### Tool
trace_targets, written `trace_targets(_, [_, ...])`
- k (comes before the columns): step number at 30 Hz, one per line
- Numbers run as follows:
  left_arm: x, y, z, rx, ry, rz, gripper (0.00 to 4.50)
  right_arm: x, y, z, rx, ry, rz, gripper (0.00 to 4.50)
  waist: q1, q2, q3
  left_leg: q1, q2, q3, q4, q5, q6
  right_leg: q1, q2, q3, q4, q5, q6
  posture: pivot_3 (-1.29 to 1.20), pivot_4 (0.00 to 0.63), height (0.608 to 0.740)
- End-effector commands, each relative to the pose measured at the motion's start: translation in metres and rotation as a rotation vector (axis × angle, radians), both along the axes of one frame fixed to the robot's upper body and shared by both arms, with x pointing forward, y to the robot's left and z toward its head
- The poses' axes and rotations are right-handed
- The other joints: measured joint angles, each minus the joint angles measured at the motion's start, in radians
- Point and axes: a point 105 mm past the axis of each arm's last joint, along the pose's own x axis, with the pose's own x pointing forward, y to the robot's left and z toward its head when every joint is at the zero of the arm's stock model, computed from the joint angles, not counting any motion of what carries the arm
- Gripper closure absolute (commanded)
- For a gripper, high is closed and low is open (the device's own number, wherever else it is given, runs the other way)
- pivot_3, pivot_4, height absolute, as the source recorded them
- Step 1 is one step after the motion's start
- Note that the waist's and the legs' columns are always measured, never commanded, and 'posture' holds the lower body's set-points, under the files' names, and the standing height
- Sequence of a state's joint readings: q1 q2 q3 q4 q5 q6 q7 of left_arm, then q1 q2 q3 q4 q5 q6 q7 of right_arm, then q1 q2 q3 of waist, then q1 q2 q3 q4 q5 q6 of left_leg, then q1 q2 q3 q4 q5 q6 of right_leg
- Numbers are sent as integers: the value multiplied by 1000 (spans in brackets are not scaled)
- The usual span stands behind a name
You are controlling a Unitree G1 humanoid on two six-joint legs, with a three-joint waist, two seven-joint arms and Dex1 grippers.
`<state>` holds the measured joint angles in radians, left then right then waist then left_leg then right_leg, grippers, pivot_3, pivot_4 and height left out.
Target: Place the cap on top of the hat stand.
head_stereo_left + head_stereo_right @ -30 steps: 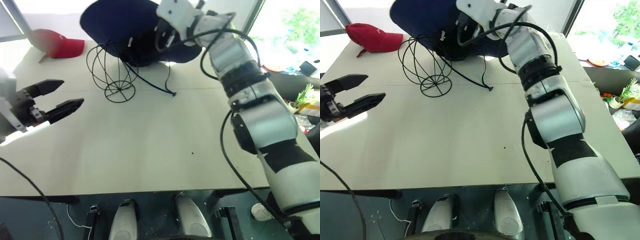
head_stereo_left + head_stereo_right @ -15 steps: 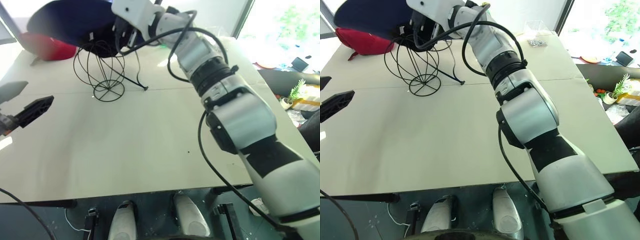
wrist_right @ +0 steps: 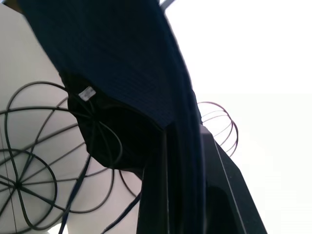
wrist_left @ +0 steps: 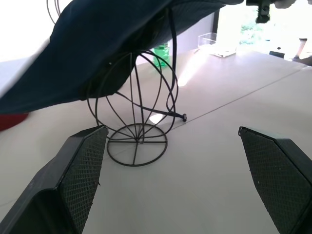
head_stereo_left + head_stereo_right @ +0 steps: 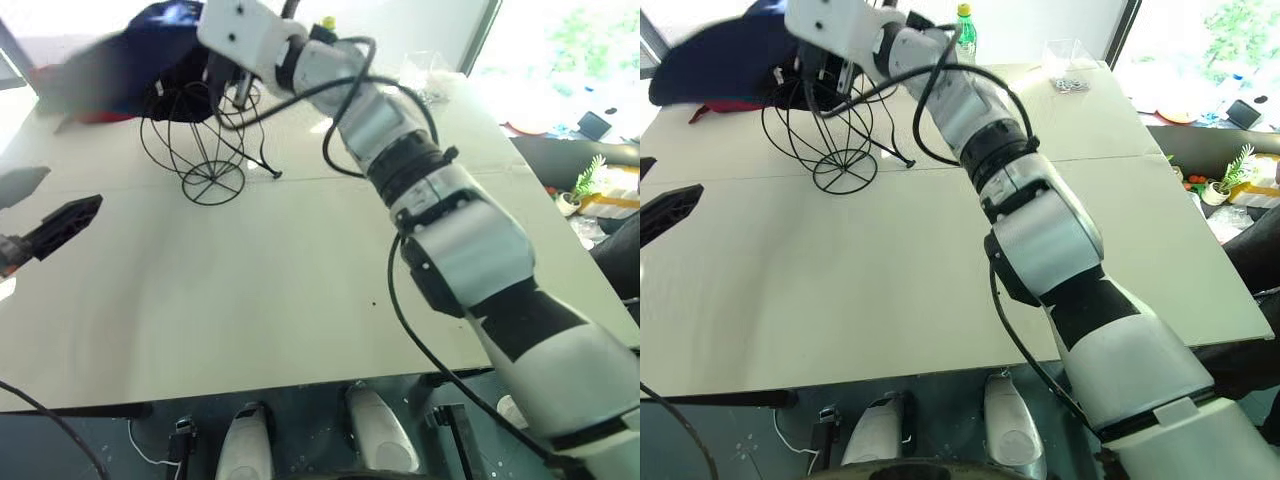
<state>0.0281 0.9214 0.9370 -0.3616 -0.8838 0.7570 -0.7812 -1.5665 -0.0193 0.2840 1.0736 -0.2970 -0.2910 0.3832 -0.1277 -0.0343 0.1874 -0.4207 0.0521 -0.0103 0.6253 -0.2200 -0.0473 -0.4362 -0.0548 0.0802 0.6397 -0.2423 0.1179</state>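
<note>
Nearest, at the left edge of the counter [image 5: 300,300], the left claw [image 4: 180,170] hovers empty with its jaws spread wide, aimed at the stand [image 5: 200,135] but well short of it. Farther back, the right claw [image 3: 190,165] is pinched shut on the brim of the cap [image 4: 112,44] and holds it by the stand's wire globe. The crown's hollow hangs behind the top loops, while the brim tilts, high on the claw's side and drooping toward the far left over something red [image 5: 725,106] on the counter. The chin cord [image 4: 171,73] hangs through the wires.

Risks, as I judge them: the crown looks off-centre, so letting go now could let the cap slide off leftward. The stand is light, so a sideways tug on the brim, or the cord snagging, could tip it. A green bottle [image 5: 963,28] stands behind.
</note>
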Motion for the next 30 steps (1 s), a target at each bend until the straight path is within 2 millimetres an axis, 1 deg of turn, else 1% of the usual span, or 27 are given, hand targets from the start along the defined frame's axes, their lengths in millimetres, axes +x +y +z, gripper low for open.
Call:
trace_targets(1, [-8, 6, 13, 7, -54, 21, 0, -18, 10, -7, -17, -94, 72, 4447, 1, 0, 0, 0, 0, 0, 0, 0, 0, 0, 0, 0, 0, 0, 0, 0, 150, 739])
trace_targets(5, [-12, 9, 15, 14, -49, 36, 0, -18, -3, -44, -36, -103, 51, 4447, 8, -1, 0, -1, 0, 0, 3, 0, 0, 0, 0, 0, 3, 0, 0, 0, 150, 739])
trace_targets(8, [-14, 10, 16, 19, -47, 40, 0, -20, -12, -64, -49, -117, 27, 4447, 7, -1, -1, -1, 0, 0, 3, 0, -1, 0, 0, 0, 4, 0, 0, 0, 150, 739])
trace_targets(11, [-15, 10, 17, 24, -43, 41, 0, -19, -28, -90, -78, -200, -32, 4447, 8, -1, -1, 0, 0, -1, 4, 0, -1, 0, 0, 0, 6, 0, -1, 0, 150, 739])
trace_targets(13, [-16, 10, 17, 29, -35, 40, 0, -19, -32, -108, -82, -186, -52, 4447, 7, -2, -1, 1, 0, -1, 4, 1, -1, 0, 0, 0, 6, -1, -1, 0, 150, 739])
trace_targets(15, [-16, 10, 18, 34, -27, 38, 0, -22, -32, -118, -107, -218, -59, 4447, 6, -2, -1, 1, 0, -1, 3, 1, -1, 0, 0, 0, 6, -1, -1, 0, 150, 739])
trace_targets(18, [-15, 11, 21, 42, -22, 34, 0, -21, -29, -129, -160, -270, -69, 4447, 2, -2, -1, 1, 0, -1, 3, 1, -1, -1, 0, 0, 7, -1, -2, 0, 150, 739])
trace_targets(20, [-12, 11, 22, 44, -19, 28, 0, -20, -28, -133, -185, -292, -75, 4447, 2, -2, -1, 1, 0, -1, 3, 1, -1, -1, 1, 0, 7, -1, -2, 0, 150, 739])
trace_targets(22, [-11, 10, 23, 46, -17, 22, 0, -18, -26, -128, -178, -302, -78, 4447, 2, -2, -1, 1, 0, -1, 3, 1, -1, -1, 1, 0, 8, -1, -2, 0, 150, 739])
trace_targets(25, [-9, 9, 23, 45, -16, 15, 0, -18, -22, -116, -179, -333, -66, 4447, 4, -2, -1, 1, 0, -1, 3, 1, -1, -1, 1, 1, 7, -1, -2, 0, 150, 739])
trace_targets(26, [-8, 9, 23, 44, -16, 14, 0, -17, -20, -116, -182, -325, -64, 4447, 4, -2, -1, 1, 0, -1, 3, 1, -1, -1, 1, 0, 7, -1, -2, 0, 150, 739])
trace_targets(28, [-7, 7, 22, 42, -16, 10, 0, -14, -18, -119, -202, -312, -63, 4447, 4, -2, -1, 1, 0, -1, 3, 1, -1, -1, 1, 0, 7, -1, -2, 0, 150, 739])
trace_targets(30, [-7, 5, 20, 41, -14, 6, 0, -13, -16, -130, -248, -303, -55, 4447, 3, -2, -1, 1, 0, -1, 3, 1, -1, 0, 1, 0, 7, -1, -2, 0, 150, 739])
